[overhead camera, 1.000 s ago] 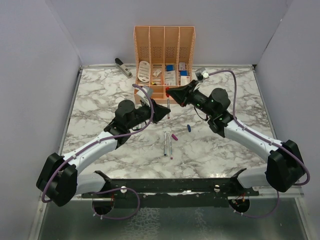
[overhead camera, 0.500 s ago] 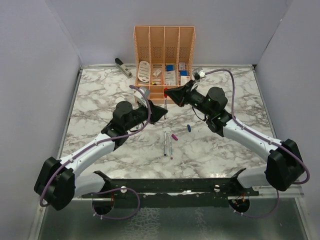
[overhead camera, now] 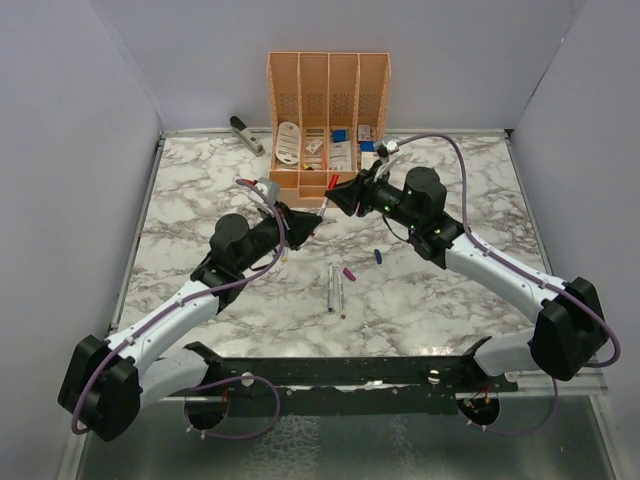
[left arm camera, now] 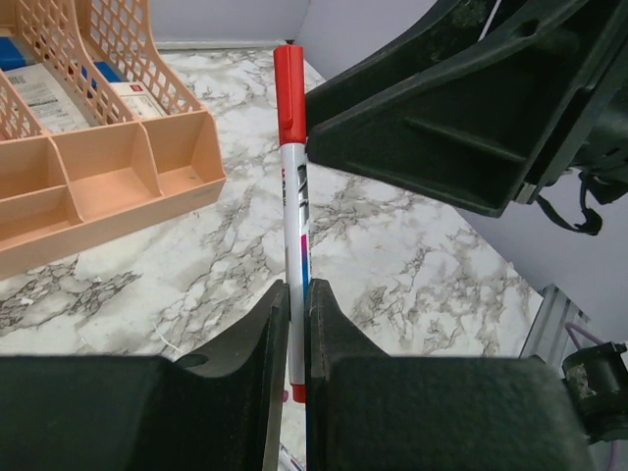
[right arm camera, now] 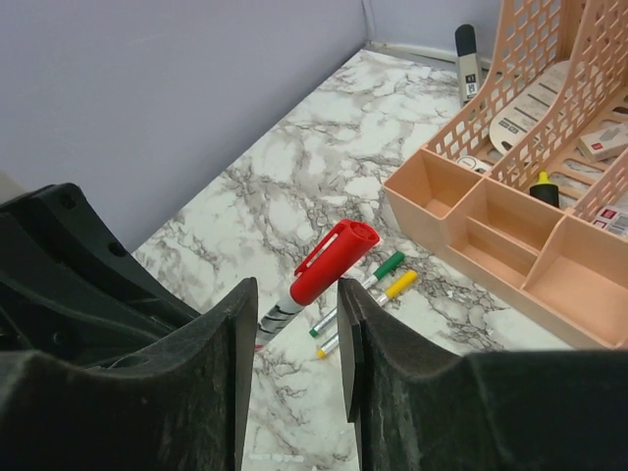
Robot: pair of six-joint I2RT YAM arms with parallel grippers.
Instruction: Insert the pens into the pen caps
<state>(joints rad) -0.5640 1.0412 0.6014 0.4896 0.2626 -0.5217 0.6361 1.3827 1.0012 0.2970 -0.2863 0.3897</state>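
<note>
A white pen wearing a red pen cap stands nearly upright in my left gripper, which is shut on its lower barrel. In the top view this pen rises from the left gripper towards the right gripper. My right gripper is open, and the red cap stands between its fingers without touching either. Two uncapped pens lie side by side mid-table, with a purple cap and a blue cap to their right.
Two capped pens, green and yellow, lie on the marble just in front of the peach organiser. The organiser stands at the back centre. A grey stapler lies to its left by the back wall.
My right gripper has opened and let go of the red cap, which stays on the pen. The left arm has drawn back only slightly to the left, still holding the pen.
</note>
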